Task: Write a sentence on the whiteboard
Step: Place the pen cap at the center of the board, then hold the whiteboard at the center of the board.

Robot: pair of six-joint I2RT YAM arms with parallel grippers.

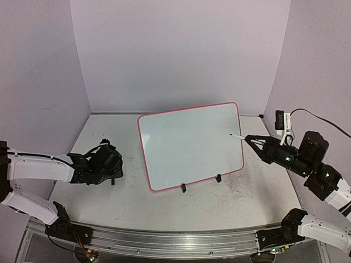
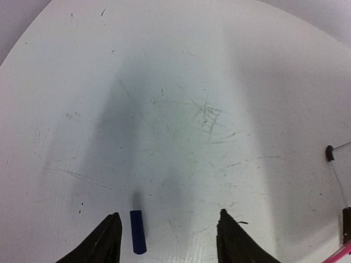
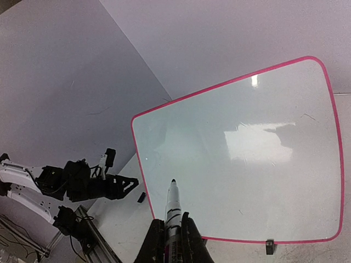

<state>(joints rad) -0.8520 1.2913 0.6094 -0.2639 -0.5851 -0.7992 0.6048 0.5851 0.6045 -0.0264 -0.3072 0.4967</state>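
close together, whiteboard [image 3: 247, 164], marker [image 3: 173, 204] in right claw [image 3: 173, 224]

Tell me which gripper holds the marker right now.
The right gripper, jaws shut on the marker pointed at the whiteboard. The left gripper is open and empty, a blue cap lying on the table beneath.

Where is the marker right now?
In the top view, the marker sits on the right, held in the right arm's jaws, its tip near the whiteboard's right edge.

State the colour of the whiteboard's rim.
Red-pink. The whiteboard rim shows best in the right wrist view.
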